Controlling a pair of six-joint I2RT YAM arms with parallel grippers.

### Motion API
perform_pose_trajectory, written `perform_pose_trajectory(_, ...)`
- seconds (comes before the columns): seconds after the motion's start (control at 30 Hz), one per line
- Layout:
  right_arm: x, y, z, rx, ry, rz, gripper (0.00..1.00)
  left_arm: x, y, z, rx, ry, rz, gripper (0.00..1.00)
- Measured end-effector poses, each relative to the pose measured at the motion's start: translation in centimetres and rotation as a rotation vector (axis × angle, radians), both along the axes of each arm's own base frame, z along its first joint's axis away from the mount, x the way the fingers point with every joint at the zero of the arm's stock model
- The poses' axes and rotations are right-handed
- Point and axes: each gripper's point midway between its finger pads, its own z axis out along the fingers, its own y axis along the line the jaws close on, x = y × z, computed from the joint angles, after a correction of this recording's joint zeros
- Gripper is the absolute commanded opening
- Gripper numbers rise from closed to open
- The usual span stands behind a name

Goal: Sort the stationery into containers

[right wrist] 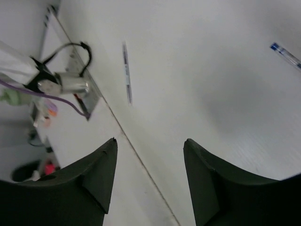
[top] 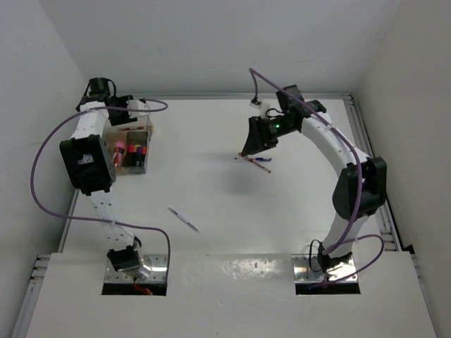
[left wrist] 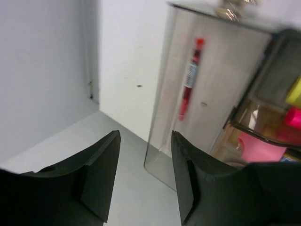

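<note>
The organiser box (top: 131, 149) stands at the far left and holds a pink bottle (top: 119, 149) and red and pink items. My left gripper (top: 127, 116) is open and empty just behind the box. In the left wrist view the gripper (left wrist: 145, 136) faces the smoky box wall (left wrist: 211, 117); a red pen (left wrist: 190, 80), the pink bottle (left wrist: 256, 147) and a yellow cap (left wrist: 295, 92) show inside. My right gripper (top: 246, 150) hovers open over a blue pen (top: 258, 159) and a red pen (top: 263, 167). A silver pen (top: 183, 219) lies at the front left of the table.
The right wrist view shows its open gripper (right wrist: 150, 141), the silver pen (right wrist: 127, 73), the blue pen's end (right wrist: 285, 53) and the left arm's base (right wrist: 66, 85). Walls close the table at the back and sides. A raised shelf (top: 225, 282) runs along the near edge.
</note>
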Motion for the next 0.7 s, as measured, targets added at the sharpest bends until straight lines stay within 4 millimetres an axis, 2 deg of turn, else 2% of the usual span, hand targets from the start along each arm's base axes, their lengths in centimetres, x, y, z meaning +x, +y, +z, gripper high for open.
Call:
perform_pose_trajectory(0.03,-0.5,0.8,-0.3,-0.022,-0.02,0.033,0.56,0.1,-0.4,1.5,-0.041,-0.033,0.021,0.53)
perform_pose_trajectory(0.1,-2.4,3.2,-1.2,-0.079,-0.073,0.13,0.56,0.0,-1.3,5.8,-0.156,-0.121,0.106,0.54)
perform_pose_trajectory(0.13,-3.6,4.7,-1.9,-0.109,-0.105,0.185,0.56,-0.2,-1.6,8.3,-0.217,-0.174,0.159,0.56)
perform_pose_trajectory(0.2,-6.2,7.1,-3.5,-0.158,-0.149,0.276,0.56,-1.6,-2.3,15.0,-0.358,-0.307,0.258,0.6)
perform_pose_trajectory(0.3,-10.5,10.0,-6.9,-0.25,-0.196,0.384,0.56,-6.1,-2.7,24.2,-0.596,-0.489,0.369,0.67)
perform_pose_trajectory(0.33,-11.9,10.8,-8.0,-0.285,-0.214,0.408,0.56,-8.0,-2.3,26.5,-0.672,-0.536,0.41,0.67)
perform_pose_trajectory(0.4,-12.6,11.6,-9.0,-0.323,-0.237,0.41,0.56,-12.1,-1.4,30.1,-0.812,-0.623,0.48,0.68)
perform_pose_trajectory(0.47,-12.3,12.7,-9.9,-0.364,-0.291,0.382,0.57,-15.6,-0.9,31.4,-0.926,-0.663,0.546,0.68)
perform_pose_trajectory(0.53,-11.8,13.7,-10.8,-0.402,-0.335,0.355,0.57,-17.6,-1.9,31.2,-1.021,-0.654,0.573,0.68)
perform_pose_trajectory(0.63,-11.5,15.3,-12.6,-0.459,-0.377,0.34,0.58,-19.0,-3.8,28.8,-1.148,-0.575,0.608,0.69)
perform_pose_trajectory(0.7,-11.9,16.3,-13.7,-0.489,-0.403,0.357,0.58,-19.4,-4.4,26.9,-1.212,-0.52,0.65,0.69)
